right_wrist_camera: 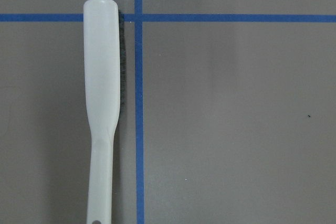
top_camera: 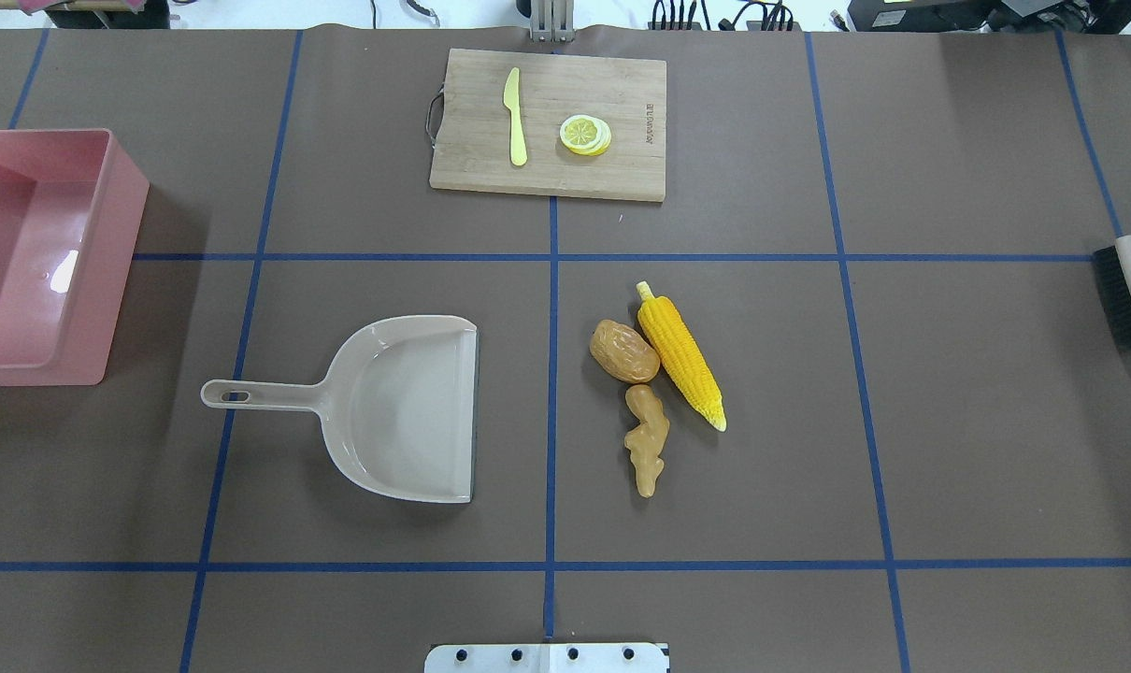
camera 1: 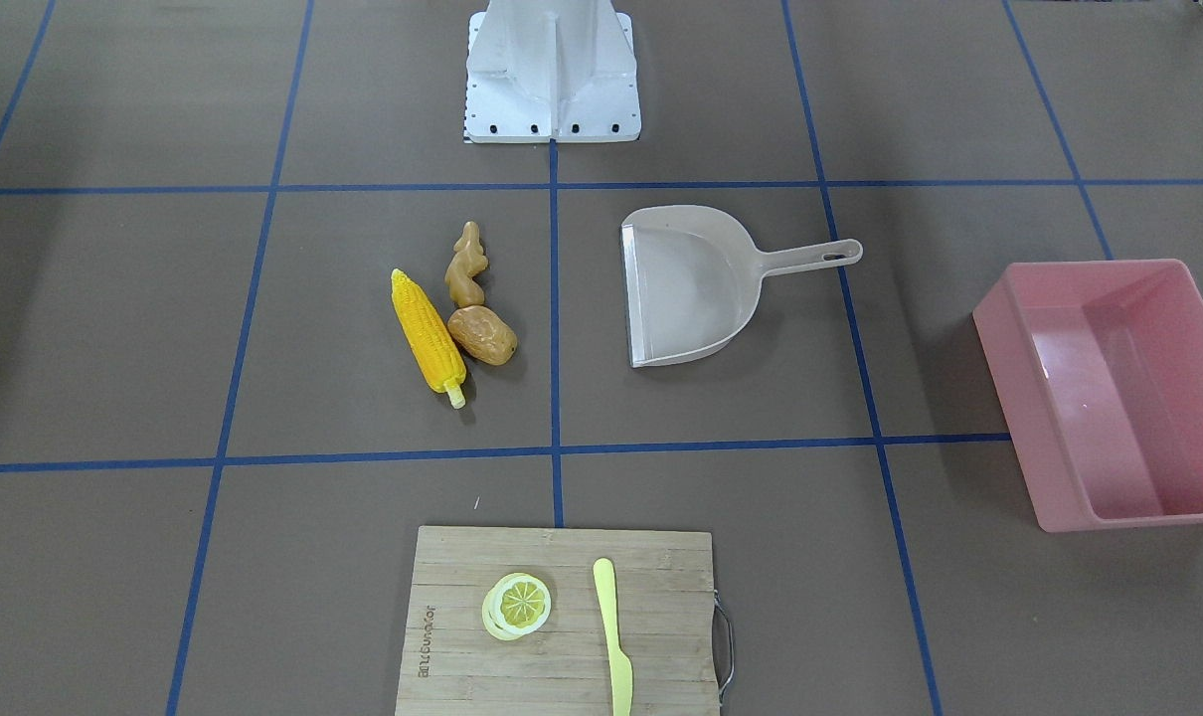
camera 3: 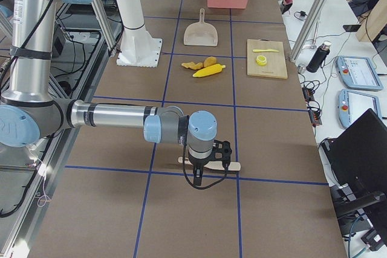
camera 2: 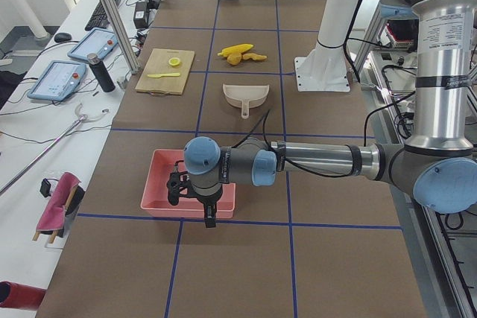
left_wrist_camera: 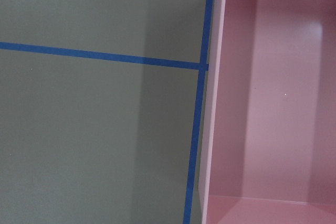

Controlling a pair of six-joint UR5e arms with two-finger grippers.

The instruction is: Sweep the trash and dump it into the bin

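Note:
The trash lies together on the brown table: a yellow corn cob (top_camera: pixel 680 355), a brown potato (top_camera: pixel 623 351) and a tan ginger root (top_camera: pixel 647 439). The pink bin (top_camera: pixel 121 234) stands at the table's left end and also shows in the left wrist view (left_wrist_camera: pixel 268 103). My left gripper (camera 2: pixel 211 214) hangs over the bin's near edge. My right gripper (camera 3: pixel 199 180) hangs over a white-handled brush (right_wrist_camera: pixel 102 103) at the right end. Both grippers show only in the side views, so I cannot tell if they are open or shut.
A beige-grey dustpan (top_camera: pixel 407 411) lies left of the trash, its mouth facing it. A wooden cutting board (top_camera: pixel 622 168) at the far side holds a lemon slice (top_camera: pixel 585 135) and a yellow-green knife (top_camera: pixel 515 117). The brush (top_camera: pixel 1126 299) lies at the overhead view's right edge.

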